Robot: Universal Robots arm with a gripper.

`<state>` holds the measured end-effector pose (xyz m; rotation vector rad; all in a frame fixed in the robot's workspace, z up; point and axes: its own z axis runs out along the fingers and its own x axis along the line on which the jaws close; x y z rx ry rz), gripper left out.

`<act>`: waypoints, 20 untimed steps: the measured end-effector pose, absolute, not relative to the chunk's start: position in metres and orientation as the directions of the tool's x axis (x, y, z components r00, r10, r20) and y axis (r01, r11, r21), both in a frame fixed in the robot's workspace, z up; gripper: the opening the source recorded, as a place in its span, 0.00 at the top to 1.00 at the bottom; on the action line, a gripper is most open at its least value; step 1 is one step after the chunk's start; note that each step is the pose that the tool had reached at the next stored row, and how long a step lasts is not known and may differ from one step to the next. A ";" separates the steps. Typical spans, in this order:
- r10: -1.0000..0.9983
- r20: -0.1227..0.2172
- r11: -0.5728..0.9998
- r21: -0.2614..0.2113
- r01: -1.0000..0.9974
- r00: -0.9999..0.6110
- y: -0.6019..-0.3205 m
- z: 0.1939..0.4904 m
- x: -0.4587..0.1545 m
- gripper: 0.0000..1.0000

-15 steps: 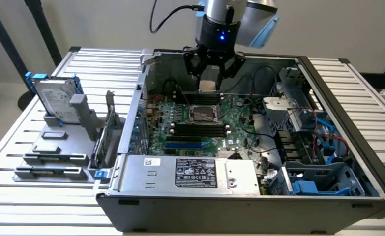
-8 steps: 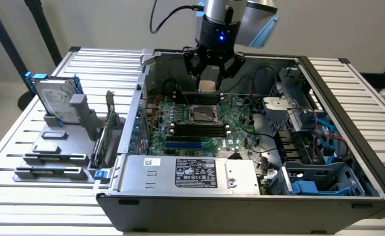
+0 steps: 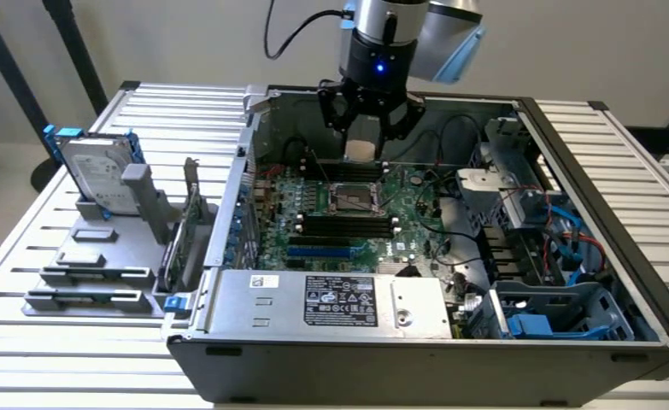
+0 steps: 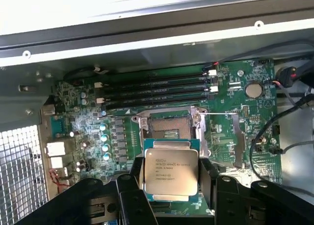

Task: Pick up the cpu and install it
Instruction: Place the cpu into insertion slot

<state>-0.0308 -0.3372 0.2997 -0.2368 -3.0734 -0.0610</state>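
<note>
The cpu [image 4: 170, 170] is a flat square chip with a silver-grey metal top and printed text. My gripper [image 4: 171, 183] is shut on it, with a black finger [image 4: 131, 186] against each side. In the exterior view the gripper [image 3: 361, 138] hangs inside the open computer case, holding the cpu [image 3: 360, 149] a little above the motherboard. The cpu socket [image 4: 169, 127] lies open and bare just beyond the chip. In the exterior view the socket [image 3: 355, 198] sits below and in front of the gripper.
The case wall [image 3: 249, 171] stands close on the exterior view's left. Black memory slots [image 3: 346, 225] lie in front of the socket, and cables and drive cages [image 3: 539, 231] crowd the right. A hard drive with blue brackets [image 3: 97, 175] stands on grey holders outside the case.
</note>
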 end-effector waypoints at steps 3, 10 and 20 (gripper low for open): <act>0.206 0.061 0.977 0.035 0.208 -0.977 -0.337 0.298 -0.031 0.45; 0.327 0.061 0.943 0.035 0.330 -0.943 -0.337 0.295 -0.031 0.45; 0.493 0.061 0.868 0.035 0.495 -0.868 -0.337 0.289 -0.031 0.45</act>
